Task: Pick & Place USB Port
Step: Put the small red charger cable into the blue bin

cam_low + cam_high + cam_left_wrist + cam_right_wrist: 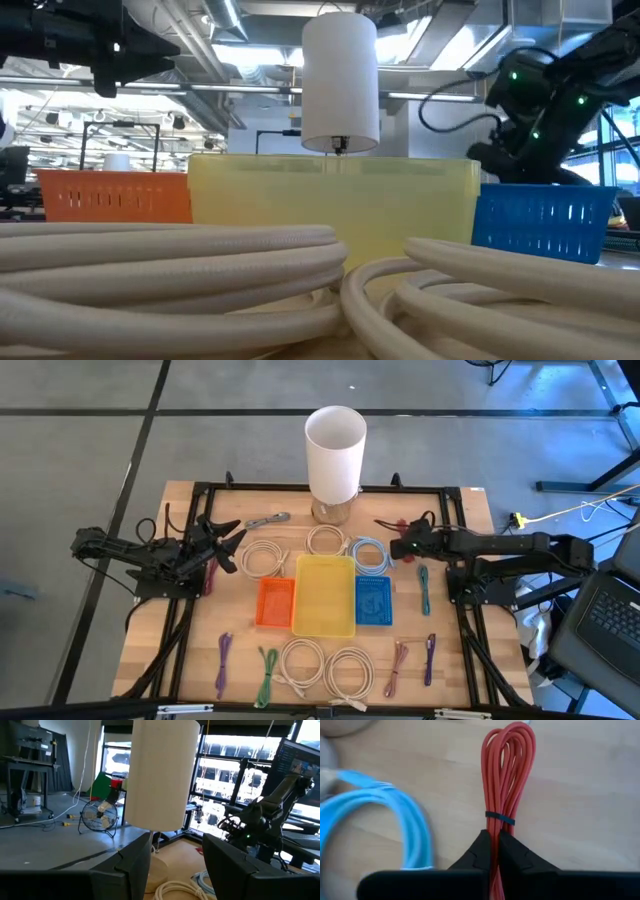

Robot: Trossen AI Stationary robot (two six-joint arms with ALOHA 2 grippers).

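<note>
Left of the yellow tray (324,596), I see my left gripper (228,546) waiting above the table, fingers apart and empty. Right of the tray, just beyond the blue cable coil (395,820), my right gripper (494,851) has its fingers clamped on the red cable bundle (507,775).

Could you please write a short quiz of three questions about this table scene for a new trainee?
1. True or false: the right gripper is shut on the bundled red cable.
2. Which flat plastic tray lies between the other two: A orange, B yellow, C blue?
3. Fill in: the coiled light blue cable lies beside the tall white ______ lampshade.

Key
1. True. Its fingers pinch the bundle just below the black tie.
2. B.
3. Cylindrical. The left gripper waits open at the table's left side.
</note>
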